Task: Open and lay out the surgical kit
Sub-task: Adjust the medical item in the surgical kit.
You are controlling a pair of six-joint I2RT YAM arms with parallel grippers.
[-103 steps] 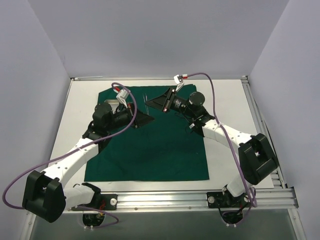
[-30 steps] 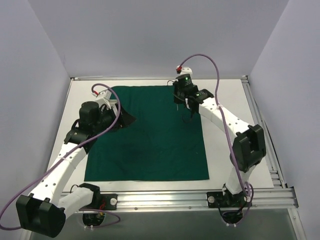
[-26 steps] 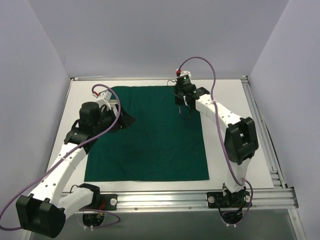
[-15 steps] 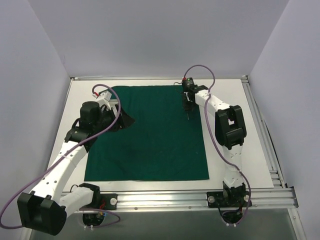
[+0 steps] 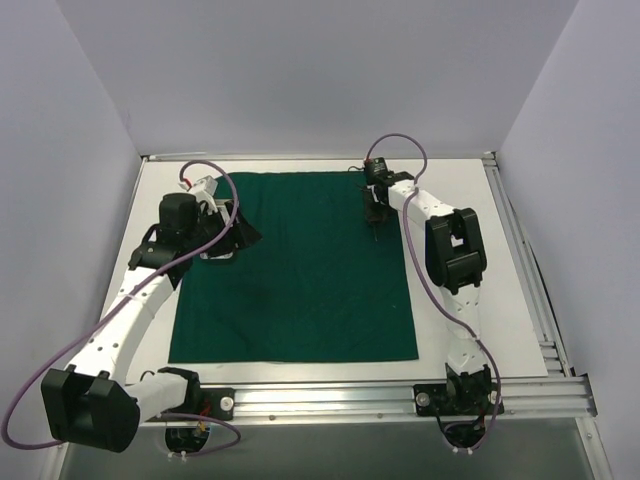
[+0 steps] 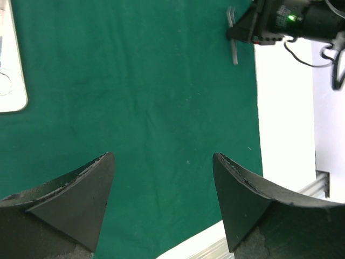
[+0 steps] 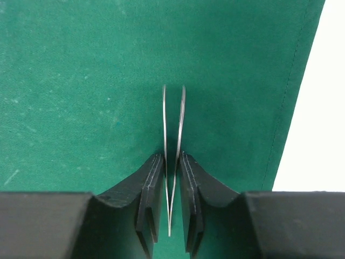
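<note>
With my right gripper [image 7: 172, 162] set close around the tweezers [image 7: 171, 216] near the green cloth's [image 7: 81, 81] far right corner, gripping or merely flanking I cannot tell, I should part gently and rise straight, while my left gripper [image 6: 161, 162] gapes empty.

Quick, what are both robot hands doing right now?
Left gripper: open, holding nothing.
Right gripper: jaws close around the tweezers; gripping or not, cannot tell.

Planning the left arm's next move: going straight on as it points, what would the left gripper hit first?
The left gripper would probably meet bare dark green cloth first; the steel tray sits off to the side. Depth is unclear.
</note>
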